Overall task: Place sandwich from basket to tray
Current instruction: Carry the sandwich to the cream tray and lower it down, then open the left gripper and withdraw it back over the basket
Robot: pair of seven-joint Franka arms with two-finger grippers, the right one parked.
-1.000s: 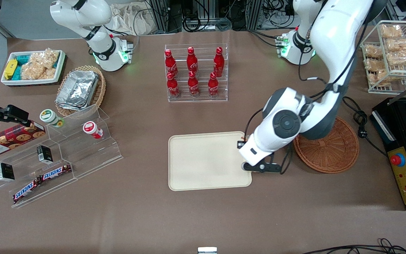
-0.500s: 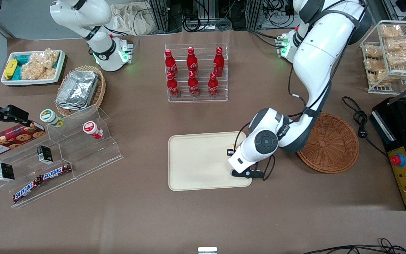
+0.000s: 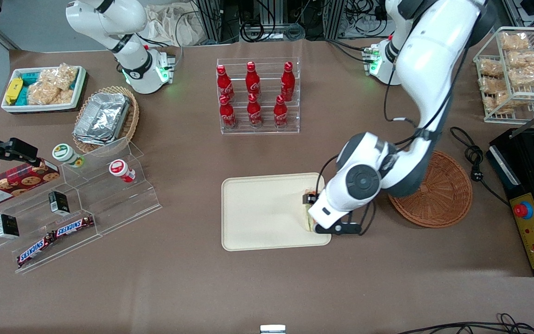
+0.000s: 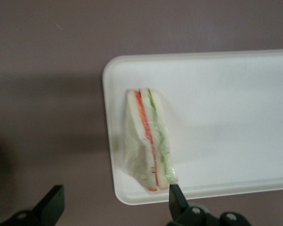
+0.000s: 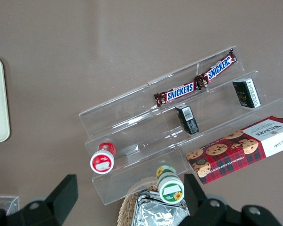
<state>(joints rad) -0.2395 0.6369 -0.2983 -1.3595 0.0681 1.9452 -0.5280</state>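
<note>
One table (image 3: 267, 287): brown surface under everything; its edges run out of the front view.
Left arm (image 3: 427, 69): white links reach over the basket and hide the wrist and most of what lies below the gripper in the front view.
Tray (image 3: 267, 213): directly beneath the gripper, cream and flat; the end toward the working arm is partly covered by the arm, and the wrist view cuts off its other end (image 4: 236, 117).
Basket (image 3: 443, 195): beside the gripper, toward the working arm's end of the table; about a third is masked by the arm, so its contents cannot be fully checked.
Gripper (image 4: 114, 203): above the tray's end, fingers spread wide apart and clear of the sandwich; only the two dark fingertips (image 4: 177, 200) show.
Sandwich (image 4: 148, 136): lying on the tray just below the gripper, close to the rim; in the front view only a sliver (image 3: 308, 218) peeks out.
</note>
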